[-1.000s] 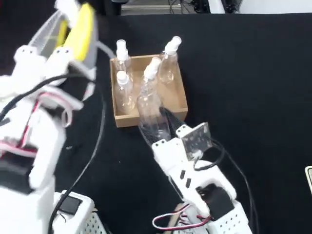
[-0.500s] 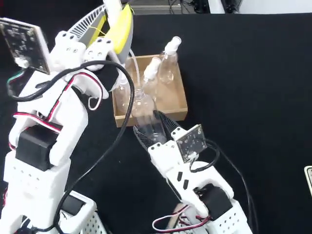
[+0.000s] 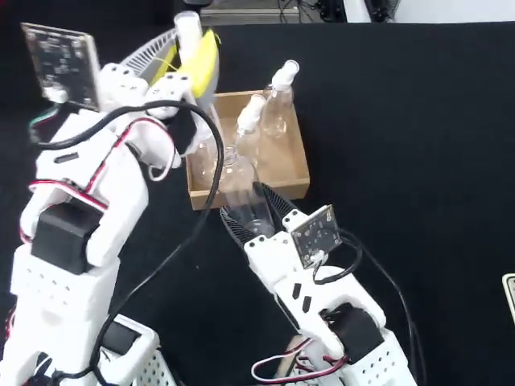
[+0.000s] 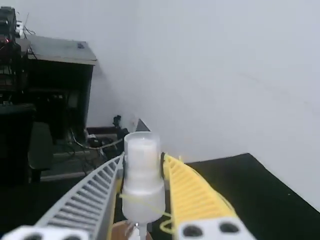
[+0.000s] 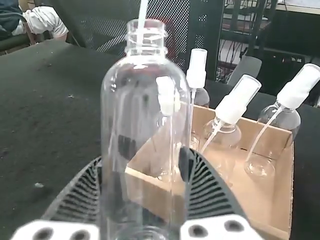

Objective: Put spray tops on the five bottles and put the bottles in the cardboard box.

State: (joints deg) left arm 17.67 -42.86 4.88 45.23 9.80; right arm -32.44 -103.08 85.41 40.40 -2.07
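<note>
Gripped upright in the right gripper [image 3: 251, 211], just off the near wall of the cardboard box [image 3: 294, 173]: open bottle [image 5: 142, 125], long axis vertical, neck bare. Pinched in the left gripper [image 4: 143, 164], high above that neck and off toward the far-left corner of the table [image 3: 402, 121]: spray top [image 4: 142, 150], dip tube [image 5: 142, 7] slanting down to the bottle mouth, so probably needs bringing over and down along the tube line. Standing inside the box: four capped bottles [image 5: 220, 142], bare floor at the near-right corner.
</note>
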